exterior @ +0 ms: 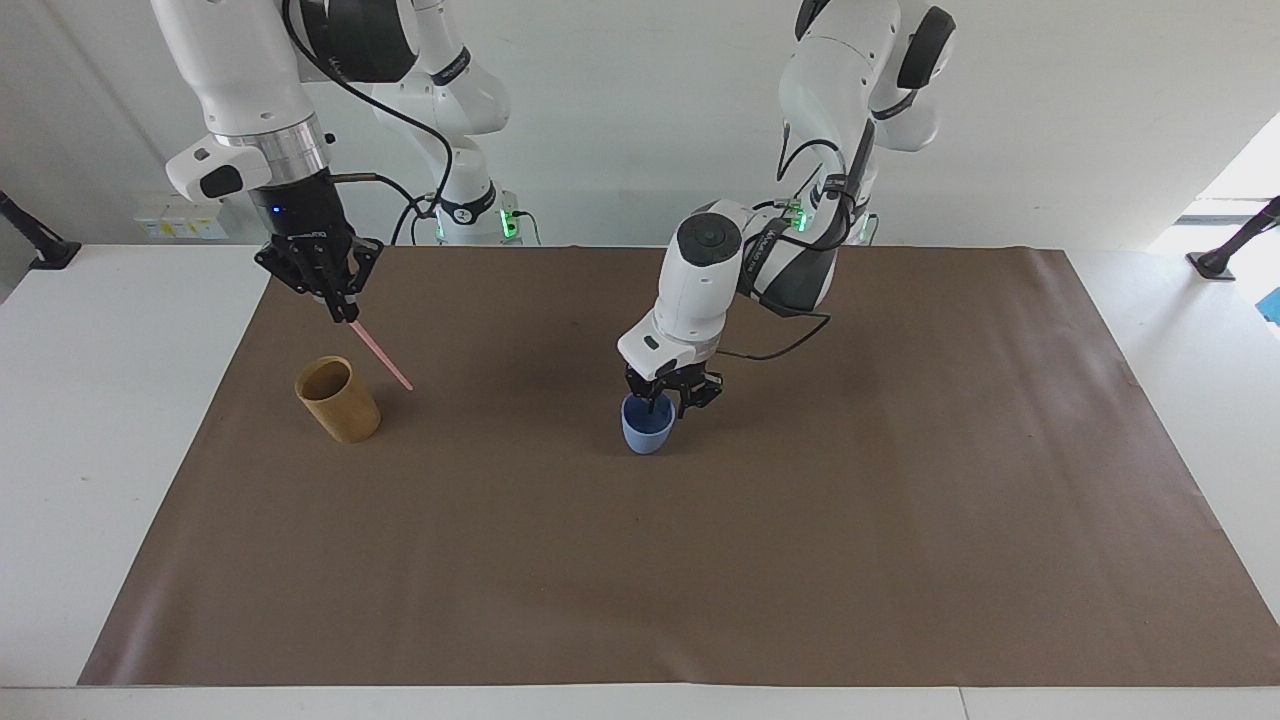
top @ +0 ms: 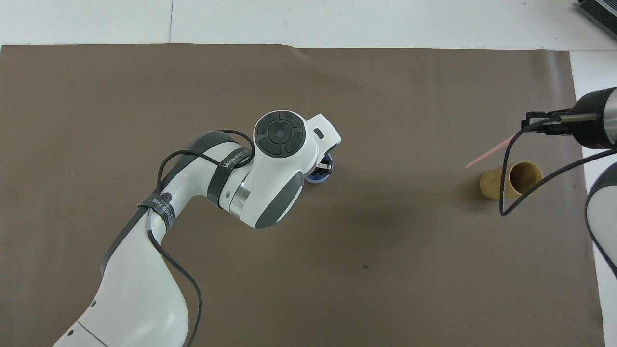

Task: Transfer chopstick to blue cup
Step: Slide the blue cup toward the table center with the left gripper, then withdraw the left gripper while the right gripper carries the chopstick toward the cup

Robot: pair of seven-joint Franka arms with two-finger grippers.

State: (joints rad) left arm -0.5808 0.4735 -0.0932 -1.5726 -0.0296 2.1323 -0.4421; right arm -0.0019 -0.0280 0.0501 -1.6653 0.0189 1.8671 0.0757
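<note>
The pale pink chopstick (exterior: pixel 378 353) (top: pixel 489 153) hangs tilted in the air, with my right gripper (exterior: pixel 340 308) (top: pixel 526 128) shut on its upper end. Its lower tip is over the mat just beside the tan cup (exterior: pixel 337 400) (top: pixel 511 180), clear of that cup. The blue cup (exterior: pixel 647 428) (top: pixel 322 178) stands upright on the middle of the mat. My left gripper (exterior: pixel 668 396) (top: pixel 324 167) is low over its rim, open, one finger inside the cup and one outside. In the overhead view the left wrist hides most of the cup.
A brown mat (exterior: pixel 800 550) covers most of the white table. The tan wooden cup stands toward the right arm's end. The right arm's base (exterior: pixel 465 215) stands at the table's edge.
</note>
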